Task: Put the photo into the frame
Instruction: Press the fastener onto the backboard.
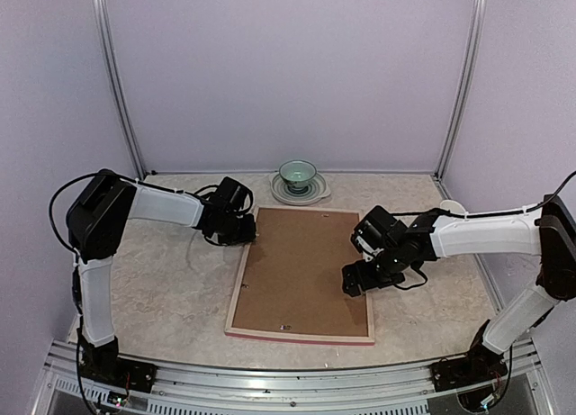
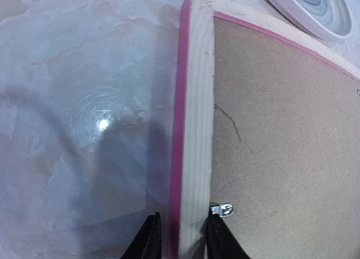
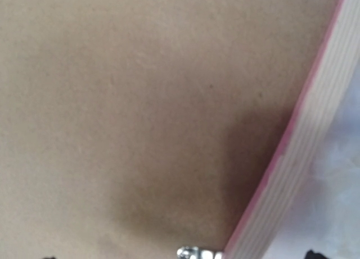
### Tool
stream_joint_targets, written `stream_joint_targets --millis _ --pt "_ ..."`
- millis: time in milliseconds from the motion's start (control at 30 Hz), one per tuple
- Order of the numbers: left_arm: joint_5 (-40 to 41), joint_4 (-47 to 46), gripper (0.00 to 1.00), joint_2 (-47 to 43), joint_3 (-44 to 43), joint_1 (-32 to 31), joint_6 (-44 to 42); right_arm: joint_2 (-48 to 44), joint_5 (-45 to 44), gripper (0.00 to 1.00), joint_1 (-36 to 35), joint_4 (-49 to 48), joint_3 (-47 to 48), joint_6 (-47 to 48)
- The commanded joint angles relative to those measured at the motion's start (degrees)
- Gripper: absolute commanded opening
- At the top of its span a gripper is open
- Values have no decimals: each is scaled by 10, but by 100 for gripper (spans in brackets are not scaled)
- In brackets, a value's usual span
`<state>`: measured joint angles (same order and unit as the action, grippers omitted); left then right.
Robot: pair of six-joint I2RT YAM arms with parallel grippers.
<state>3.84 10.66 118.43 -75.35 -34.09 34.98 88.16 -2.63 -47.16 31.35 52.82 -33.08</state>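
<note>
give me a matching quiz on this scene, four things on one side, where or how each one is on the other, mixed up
Things:
1 left gripper
2 right gripper
3 bowl
4 backing board

Places or states:
A on a saucer at the far edge of the table
B open, over the right rim of the frame
C brown, lying inside the frame
D opening around the frame's left rim

Pairs: 1-D, 2-B, 3-A, 4-C
</note>
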Motion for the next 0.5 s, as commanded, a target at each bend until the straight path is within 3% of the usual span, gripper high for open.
stream_joint_targets --millis 0,100,167,467 --pt "7 38 37 18 47 17 32 -17 -4 96 -1 -4 -10 -6" --pt "20 38 53 -20 49 20 31 -20 -3 96 -1 -6 -8 -7" --pt "26 38 58 -50 48 23 31 -20 -2 96 -2 -7 -4 -6" --pt "35 43 70 -134 54 25 26 -9 -26 99 10 9 37 9"
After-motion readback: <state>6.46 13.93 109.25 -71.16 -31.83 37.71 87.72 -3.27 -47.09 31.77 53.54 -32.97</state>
